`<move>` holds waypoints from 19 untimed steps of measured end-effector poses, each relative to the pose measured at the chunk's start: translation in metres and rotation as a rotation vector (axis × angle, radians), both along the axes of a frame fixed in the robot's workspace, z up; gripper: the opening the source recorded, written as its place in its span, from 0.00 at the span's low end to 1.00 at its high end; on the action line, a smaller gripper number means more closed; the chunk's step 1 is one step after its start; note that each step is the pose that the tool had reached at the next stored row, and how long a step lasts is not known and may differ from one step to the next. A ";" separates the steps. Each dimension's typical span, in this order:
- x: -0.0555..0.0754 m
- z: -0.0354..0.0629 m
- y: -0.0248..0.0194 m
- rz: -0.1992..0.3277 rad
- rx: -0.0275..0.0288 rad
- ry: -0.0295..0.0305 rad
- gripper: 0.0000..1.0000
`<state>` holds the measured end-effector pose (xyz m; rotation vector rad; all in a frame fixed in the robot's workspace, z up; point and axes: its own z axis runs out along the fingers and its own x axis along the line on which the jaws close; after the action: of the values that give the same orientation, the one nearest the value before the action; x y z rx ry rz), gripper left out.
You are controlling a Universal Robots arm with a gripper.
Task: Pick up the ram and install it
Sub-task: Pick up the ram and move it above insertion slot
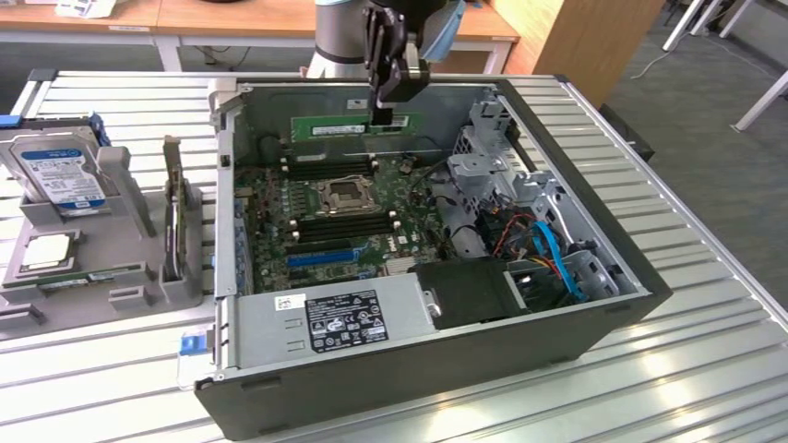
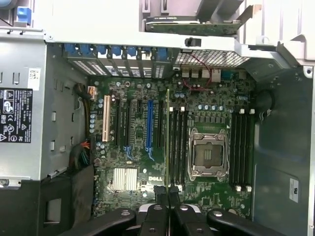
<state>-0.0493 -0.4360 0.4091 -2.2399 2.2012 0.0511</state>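
Long thin green ram stick (image 1: 335, 125) sits pinched partway along in the black gripper (image 1: 384, 118), jaws narrow and clamped on it. It is held level over the green motherboard (image 1: 332, 212) inside the open dark-grey computer case (image 1: 615, 305). Wrist view: ram (image 2: 168, 142) is edge-on, running from the gripper (image 2: 169, 195) along the black memory slots (image 2: 178, 147) beside the silver square CPU socket (image 2: 207, 153). Blue-labelled silver hard drive (image 1: 55, 171) stands in a grey rack at the exterior view's left, well apart.
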 end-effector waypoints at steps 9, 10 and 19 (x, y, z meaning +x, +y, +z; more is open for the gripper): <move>0.000 -0.0001 0.0118 -0.006 -0.0001 -0.0014 0.12; 0.000 -0.0002 0.0132 -0.007 0.0000 -0.0017 0.12; 0.000 -0.0003 0.0244 -0.013 0.0000 -0.0032 0.12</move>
<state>-0.0493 -0.4115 0.4087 -2.2234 2.2145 0.0475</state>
